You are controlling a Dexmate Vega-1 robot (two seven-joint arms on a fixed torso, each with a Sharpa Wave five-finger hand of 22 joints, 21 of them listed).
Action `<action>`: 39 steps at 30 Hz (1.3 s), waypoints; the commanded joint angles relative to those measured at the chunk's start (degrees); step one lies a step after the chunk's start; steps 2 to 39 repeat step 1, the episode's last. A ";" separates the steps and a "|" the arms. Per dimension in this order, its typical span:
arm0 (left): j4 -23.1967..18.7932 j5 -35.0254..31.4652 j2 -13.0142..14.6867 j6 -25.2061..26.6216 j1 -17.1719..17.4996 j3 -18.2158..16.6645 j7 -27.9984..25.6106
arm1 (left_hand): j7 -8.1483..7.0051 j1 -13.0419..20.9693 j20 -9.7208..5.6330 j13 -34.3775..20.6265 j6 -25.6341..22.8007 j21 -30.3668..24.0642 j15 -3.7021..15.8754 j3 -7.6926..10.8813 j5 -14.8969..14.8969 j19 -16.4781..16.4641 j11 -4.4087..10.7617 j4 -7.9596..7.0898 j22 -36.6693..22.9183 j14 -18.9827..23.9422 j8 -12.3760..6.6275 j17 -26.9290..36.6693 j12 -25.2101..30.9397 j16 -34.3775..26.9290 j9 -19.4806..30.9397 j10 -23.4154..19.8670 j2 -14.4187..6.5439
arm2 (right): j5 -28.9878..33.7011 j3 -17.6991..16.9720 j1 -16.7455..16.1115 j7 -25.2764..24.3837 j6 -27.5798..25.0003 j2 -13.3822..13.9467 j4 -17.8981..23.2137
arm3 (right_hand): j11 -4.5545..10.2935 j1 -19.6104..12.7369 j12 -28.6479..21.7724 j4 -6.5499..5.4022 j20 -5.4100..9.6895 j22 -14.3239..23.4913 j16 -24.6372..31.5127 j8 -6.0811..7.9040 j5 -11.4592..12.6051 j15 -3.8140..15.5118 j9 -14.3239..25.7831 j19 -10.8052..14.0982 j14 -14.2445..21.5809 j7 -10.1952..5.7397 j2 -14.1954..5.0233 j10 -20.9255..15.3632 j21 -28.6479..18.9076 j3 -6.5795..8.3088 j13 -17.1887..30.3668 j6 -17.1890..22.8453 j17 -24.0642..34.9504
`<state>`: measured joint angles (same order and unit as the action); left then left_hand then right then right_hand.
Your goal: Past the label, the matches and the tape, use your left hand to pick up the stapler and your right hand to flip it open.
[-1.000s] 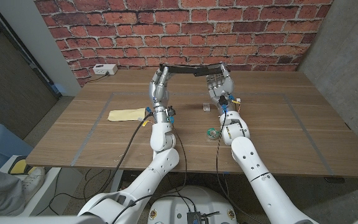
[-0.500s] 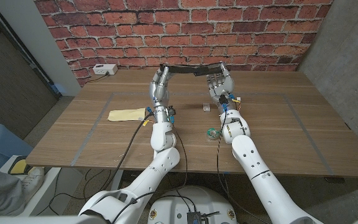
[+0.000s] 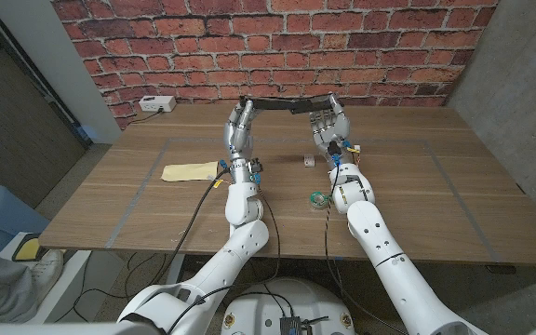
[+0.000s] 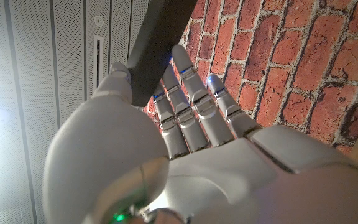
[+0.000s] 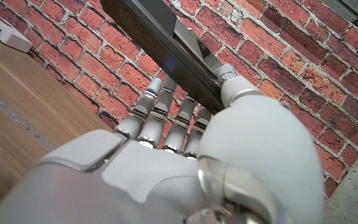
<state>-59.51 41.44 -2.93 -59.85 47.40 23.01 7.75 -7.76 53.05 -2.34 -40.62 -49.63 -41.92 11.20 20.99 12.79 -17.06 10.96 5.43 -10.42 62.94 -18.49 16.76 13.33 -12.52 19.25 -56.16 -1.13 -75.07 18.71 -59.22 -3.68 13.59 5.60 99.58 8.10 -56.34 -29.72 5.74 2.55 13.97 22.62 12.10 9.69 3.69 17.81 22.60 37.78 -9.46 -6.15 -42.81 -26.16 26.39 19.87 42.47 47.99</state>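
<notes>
the stapler [image 3: 287, 101] is a long black bar, swung open nearly straight, held in the air over the far part of the tabletop [image 3: 408, 200] before the brick wall [image 3: 370, 46]. the left hand [image 3: 240, 126] grips one end, the right hand [image 3: 329, 126] the other, fingers closed around it. the right wrist view shows a silvery metal strip [image 5: 194, 53] along its inner face.

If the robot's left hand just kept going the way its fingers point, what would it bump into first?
Probably the brick wall. The left hand, gripping one end of the stapler, points away from the robot, past the table's far edge. Depth is hard to judge.
</notes>
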 commanded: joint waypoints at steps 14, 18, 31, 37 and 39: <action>0.44 0.56 -0.11 -0.54 -0.13 -0.25 0.82 | -0.62 7.88 -5.61 -0.19 -1.00 0.23 2.53 1.44 0.25 0.25 0.70 0.39 -0.04 0.10 -0.21 -0.94 0.21 0.14 0.25 -1.47 -8.32 | 0.52 0.29 0.40 -0.34 -0.30 0.08 -0.12 | 3.36 -3.67 -0.10 -0.94 3.76 0.13 -0.29 0.37 0.34 10.02 0.19 -0.18 0.62 -0.28 -5.09 -3.67 -0.55 1.20 0.06 0.35 0.21; 0.44 0.56 -0.11 -0.54 -0.13 -0.25 0.82 | -0.62 7.88 -5.61 -0.19 -1.00 0.23 2.53 1.44 0.25 0.25 0.70 0.39 -0.04 0.10 -0.21 -0.94 0.21 0.14 0.25 -1.47 -8.32 | 0.52 0.29 0.40 -0.34 -0.30 0.08 -0.12 | 3.36 -3.67 -0.10 -0.94 3.76 0.13 -0.29 0.37 0.34 10.02 0.19 -0.18 0.62 -0.28 -5.09 -3.67 -0.55 1.20 0.06 0.35 0.21; 0.44 0.56 -0.11 -0.54 -0.13 -0.25 0.82 | -0.62 7.88 -5.61 -0.19 -1.00 0.23 2.53 1.44 0.25 0.25 0.70 0.39 -0.04 0.10 -0.21 -0.94 0.21 0.14 0.25 -1.47 -8.32 | 0.52 0.29 0.40 -0.34 -0.30 0.08 -0.12 | 3.36 -3.67 -0.10 -0.94 3.76 0.13 -0.29 0.37 0.34 10.02 0.19 -0.18 0.62 -0.28 -5.09 -3.67 -0.55 1.20 0.06 0.35 0.21; 0.44 0.56 -0.11 -0.54 -0.13 -0.25 0.82 | -0.62 7.88 -5.61 -0.19 -1.00 0.23 2.53 1.44 0.25 0.25 0.70 0.39 -0.04 0.10 -0.21 -0.94 0.21 0.14 0.25 -1.47 -8.32 | 0.52 0.29 0.40 -0.34 -0.30 0.08 -0.12 | 3.36 -3.67 -0.10 -0.94 3.76 0.13 -0.29 0.37 0.34 10.02 0.19 -0.18 0.62 -0.28 -5.09 -3.67 -0.55 1.20 0.06 0.35 0.21; 0.44 0.56 -0.11 -0.54 -0.13 -0.25 0.82 | -0.62 7.88 -5.61 -0.19 -1.00 0.23 2.53 1.44 0.25 0.25 0.70 0.39 -0.04 0.10 -0.21 -0.94 0.21 0.14 0.25 -1.47 -8.32 | 0.52 0.29 0.40 -0.34 -0.30 0.08 -0.12 | 3.36 -3.67 -0.10 -0.94 3.76 0.13 -0.29 0.37 0.34 10.02 0.19 -0.18 0.62 -0.28 -5.09 -3.67 -0.55 1.20 0.06 0.35 0.21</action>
